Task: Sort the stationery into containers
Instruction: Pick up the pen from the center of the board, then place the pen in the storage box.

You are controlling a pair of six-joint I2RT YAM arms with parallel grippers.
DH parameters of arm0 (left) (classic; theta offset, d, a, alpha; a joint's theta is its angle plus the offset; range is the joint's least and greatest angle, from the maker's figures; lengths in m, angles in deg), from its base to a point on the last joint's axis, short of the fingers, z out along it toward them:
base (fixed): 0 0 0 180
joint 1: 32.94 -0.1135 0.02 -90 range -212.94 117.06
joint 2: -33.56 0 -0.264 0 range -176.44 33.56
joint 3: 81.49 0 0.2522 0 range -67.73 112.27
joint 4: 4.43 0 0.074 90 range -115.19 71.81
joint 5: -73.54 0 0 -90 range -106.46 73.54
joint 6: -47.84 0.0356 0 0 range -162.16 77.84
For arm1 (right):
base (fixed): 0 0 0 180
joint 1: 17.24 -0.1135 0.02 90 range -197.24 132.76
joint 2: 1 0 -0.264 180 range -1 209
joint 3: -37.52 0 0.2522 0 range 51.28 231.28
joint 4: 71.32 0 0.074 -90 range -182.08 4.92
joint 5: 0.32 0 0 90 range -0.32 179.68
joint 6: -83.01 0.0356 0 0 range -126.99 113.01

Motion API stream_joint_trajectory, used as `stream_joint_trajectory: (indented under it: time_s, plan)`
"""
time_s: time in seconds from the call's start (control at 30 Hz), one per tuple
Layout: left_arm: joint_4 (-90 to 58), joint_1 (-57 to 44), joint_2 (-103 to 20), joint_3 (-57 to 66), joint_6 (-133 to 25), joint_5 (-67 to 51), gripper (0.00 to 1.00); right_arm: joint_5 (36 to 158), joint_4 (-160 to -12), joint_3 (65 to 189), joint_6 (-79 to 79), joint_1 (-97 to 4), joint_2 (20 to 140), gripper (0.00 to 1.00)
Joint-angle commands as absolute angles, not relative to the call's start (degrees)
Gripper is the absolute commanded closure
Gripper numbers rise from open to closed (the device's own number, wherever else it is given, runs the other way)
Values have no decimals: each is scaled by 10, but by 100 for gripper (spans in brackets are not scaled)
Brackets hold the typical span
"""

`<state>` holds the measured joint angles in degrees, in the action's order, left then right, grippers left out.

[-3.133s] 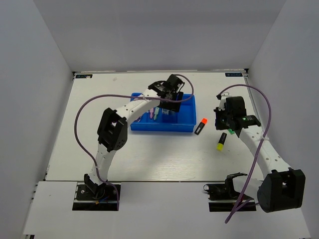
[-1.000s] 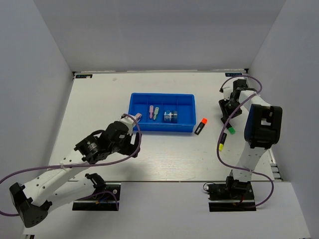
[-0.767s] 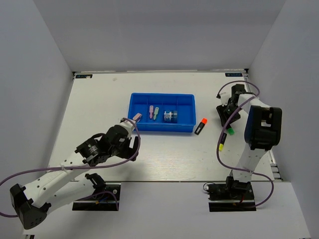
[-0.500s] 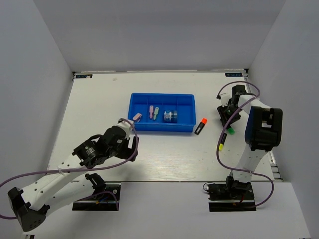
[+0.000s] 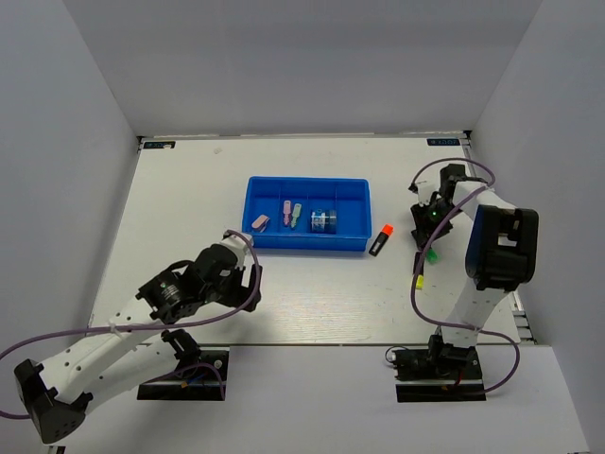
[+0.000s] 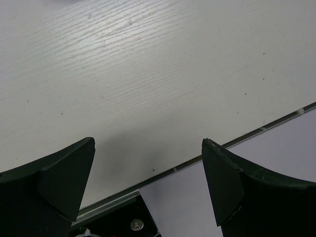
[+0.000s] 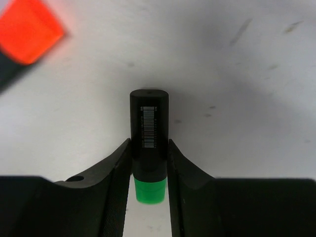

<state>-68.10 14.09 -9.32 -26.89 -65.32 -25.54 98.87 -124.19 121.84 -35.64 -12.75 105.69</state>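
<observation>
Between the right gripper's (image 7: 149, 150) fingers (image 7: 120, 165) sits the short black green-capped highlighter (image 7: 149, 126). Both pads touch its barrel just above the cap. It appears to rest on the white table (image 7: 237, 123), well right of the shallow blue four-compartment plastic tray (image 5: 307, 180). I judge the pinch centred. I would confirm firm closure, then lift straight up to clear the orange-capped highlighter (image 7: 27, 29) nearby. The left gripper (image 6: 148, 158) hangs spread wide over the table, holding nothing.

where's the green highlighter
The green highlighter lies on the right side of the table in the top view, between the fingers of the right gripper, orange highlighter to its left.
</observation>
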Motion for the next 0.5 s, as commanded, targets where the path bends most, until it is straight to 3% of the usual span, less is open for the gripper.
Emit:
stream_joint_trajectory:
  time_s: [0.0,0.2,0.47]
  plan:
    - [-664,140,-99,-276,-662,-234,1,1093,-1328,1271,-327,-138,1003,100]
    - [-649,141,-119,-277,-669,-227,1,1236,-1372,1386,-207,-197,988,100]
    - [-632,140,-137,-277,-686,-213,1,1224,-1332,1521,-10,-280,1072,100]
